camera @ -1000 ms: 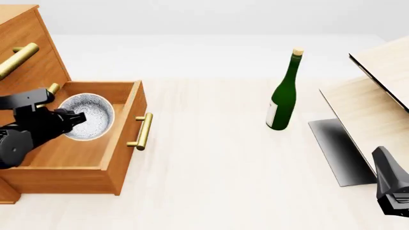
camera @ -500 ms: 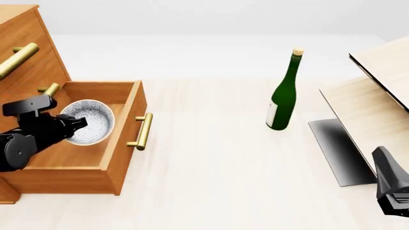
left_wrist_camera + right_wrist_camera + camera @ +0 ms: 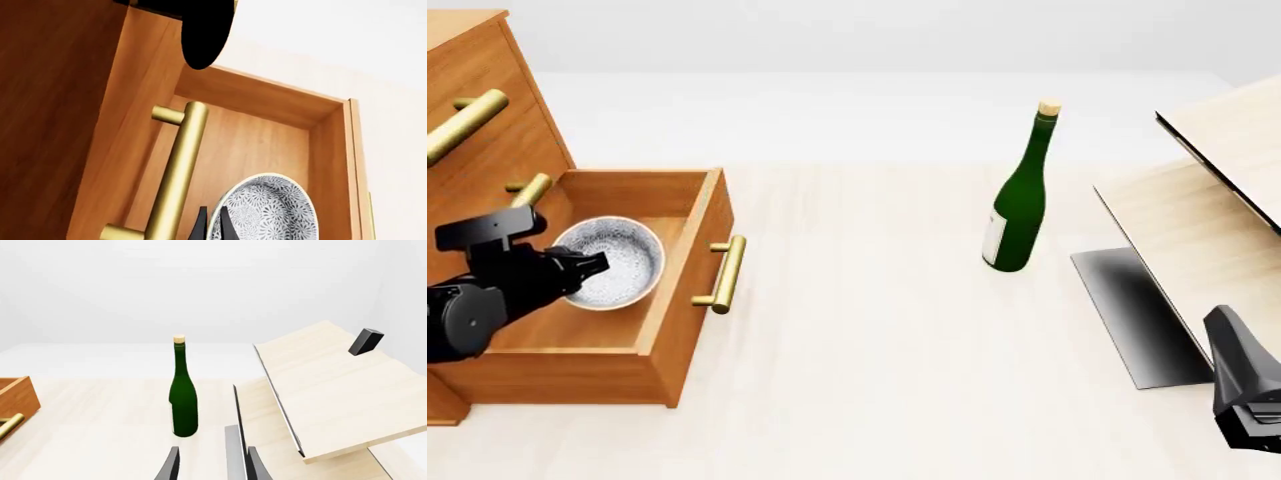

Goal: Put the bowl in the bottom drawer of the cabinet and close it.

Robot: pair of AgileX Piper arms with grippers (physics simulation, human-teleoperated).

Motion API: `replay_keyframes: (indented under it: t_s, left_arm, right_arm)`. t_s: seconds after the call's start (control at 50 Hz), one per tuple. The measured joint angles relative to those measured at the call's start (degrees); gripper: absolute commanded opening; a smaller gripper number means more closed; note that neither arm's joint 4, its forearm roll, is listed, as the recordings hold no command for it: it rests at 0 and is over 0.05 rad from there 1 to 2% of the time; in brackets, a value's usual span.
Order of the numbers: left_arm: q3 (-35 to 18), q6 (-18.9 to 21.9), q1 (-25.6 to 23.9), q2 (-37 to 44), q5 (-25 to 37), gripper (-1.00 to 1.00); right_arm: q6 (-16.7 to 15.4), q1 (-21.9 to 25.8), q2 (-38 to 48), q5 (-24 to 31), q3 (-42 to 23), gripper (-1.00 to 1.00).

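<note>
The black left gripper pinches the rim of the white, grey-blue speckled round bowl, held inside the open orange-brown wooden bottom drawer. Releasing while tilted could tip it against the drawer's wall.

A pale wood table carries everything. At 9 o'clock on it stands the cabinet, its bottom drawer pulled out over the tabletop toward 3 o'clock. At about 1 o'clock a green wine bottle with a cork stands upright, well apart from the cabinet. At 3 o'clock stand slanted pale wood panels, with a grey base plate lying flat on the table beneath them.
</note>
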Motion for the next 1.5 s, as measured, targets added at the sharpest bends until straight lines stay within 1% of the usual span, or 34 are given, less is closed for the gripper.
replay_keyframes:
  t_s: [0.46, 0.48, 1.12, 1.5]
  left_arm:
    - [0.2, 0.4, 1.1, 2.2, -1.4, -1.00]
    - [0.2, 0.4, 1.1, 2.2, -1.4, 1.00]
    - [0.6, 2.5, 2.3, 2.2, -2.2, 1.00]
    - [2.2, 2.3, 2.3, -2.0, -0.2, 1.00]
  right_arm:
    - [0.0, 0.0, 0.0, 0.0, 0.0, 1.00]
    - [0.0, 0.0, 0.0, 0.0, 0.0, 1.00]
    - [0.0, 0.0, 0.0, 0.0, 0.0, 1.00]
    - [0.0, 0.0, 0.0, 0.0, 0.0, 1.00]
